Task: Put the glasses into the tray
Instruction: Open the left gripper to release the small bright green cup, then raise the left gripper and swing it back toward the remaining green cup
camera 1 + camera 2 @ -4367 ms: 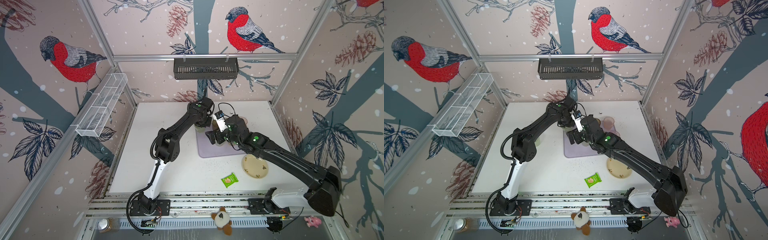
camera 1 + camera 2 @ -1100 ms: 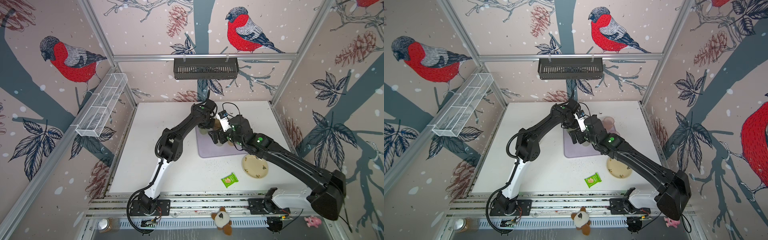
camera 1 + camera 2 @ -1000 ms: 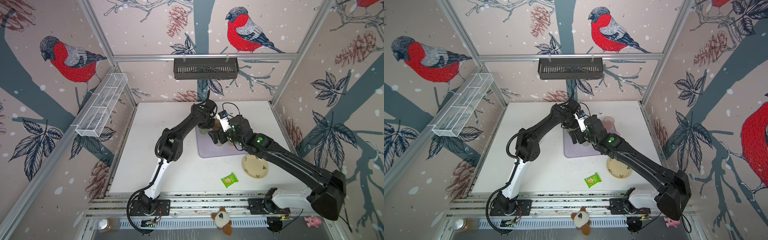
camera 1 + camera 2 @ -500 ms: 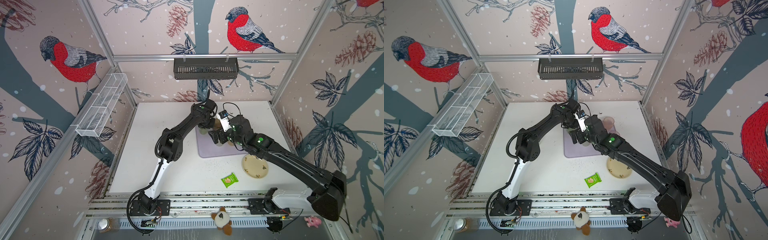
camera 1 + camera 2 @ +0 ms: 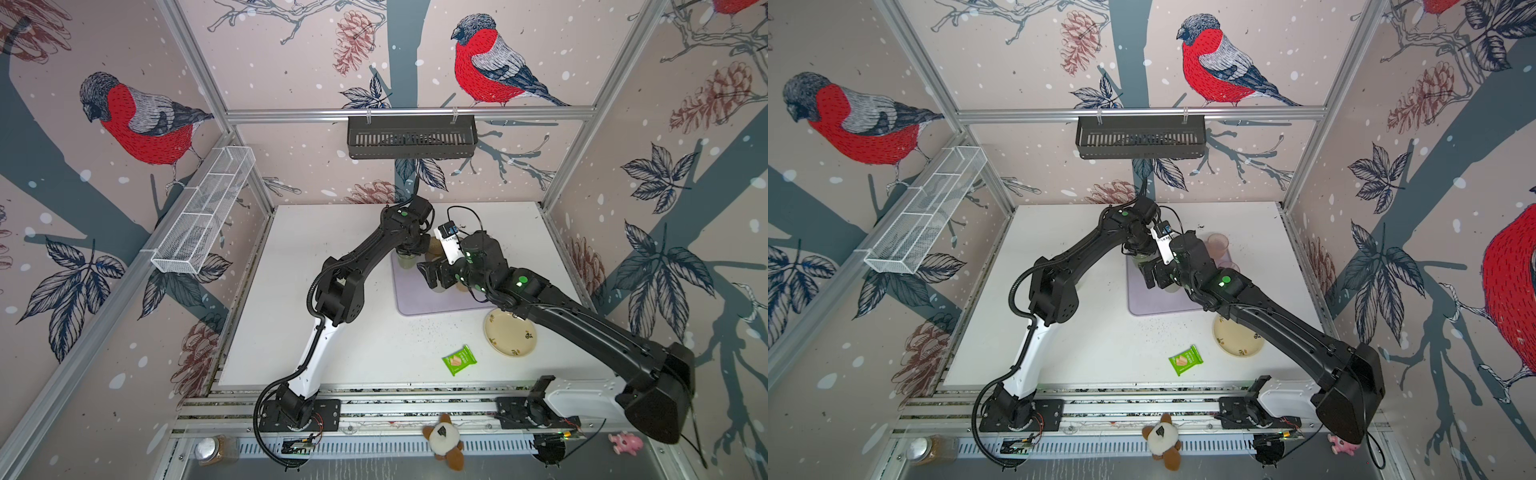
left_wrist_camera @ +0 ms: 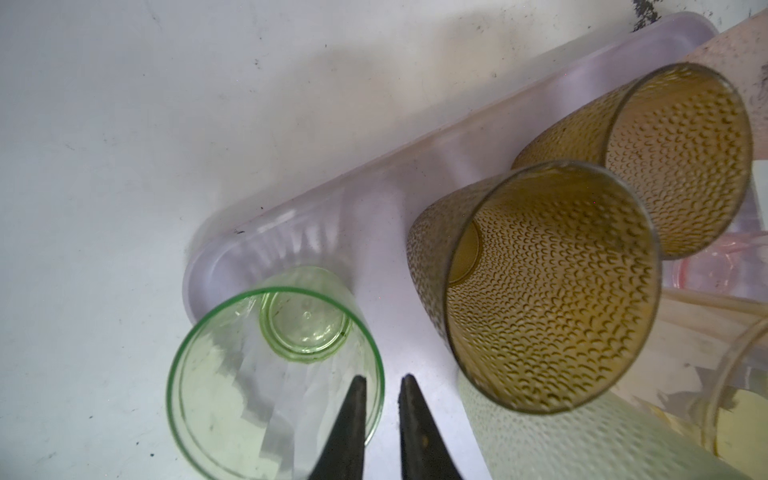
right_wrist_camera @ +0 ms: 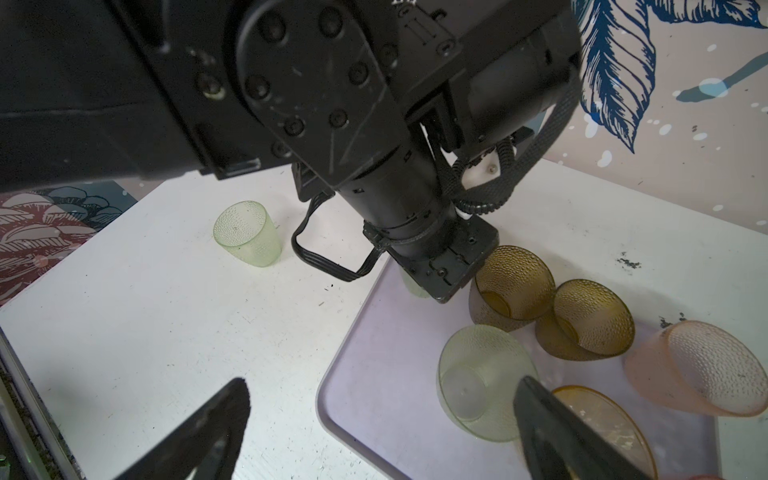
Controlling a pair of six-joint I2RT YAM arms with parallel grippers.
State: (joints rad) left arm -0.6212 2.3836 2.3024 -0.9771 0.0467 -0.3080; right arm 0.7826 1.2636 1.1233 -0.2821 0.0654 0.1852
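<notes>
The lilac tray [image 7: 374, 374] [image 5: 436, 301] [image 5: 1154, 303] lies mid-table. On it stand two brown glasses [image 7: 513, 282] [image 7: 590, 324], a frosted pale one [image 7: 482, 378], an amber one [image 7: 598, 415] and a green one [image 6: 274, 374]. A pink glass [image 7: 706, 370] is at the tray's far edge. Another green glass [image 7: 247, 232] stands on the bare table. My left gripper [image 6: 383, 377] [image 5: 409, 253] straddles the green glass's rim, narrowly open, one finger inside. My right gripper [image 7: 382, 415] [image 5: 432, 276] hangs wide open over the tray's corner, one finger beside the frosted glass.
A cream flowered plate [image 5: 510, 334] and a green snack packet [image 5: 459, 359] lie at the front right. A black slotted basket [image 5: 411, 137] hangs on the back wall, a white wire shelf [image 5: 203, 216] on the left wall. The two wrists are close together above the tray.
Both arms have stayed almost still over the last second. The left jaws have parted slightly at the green glass's rim.
</notes>
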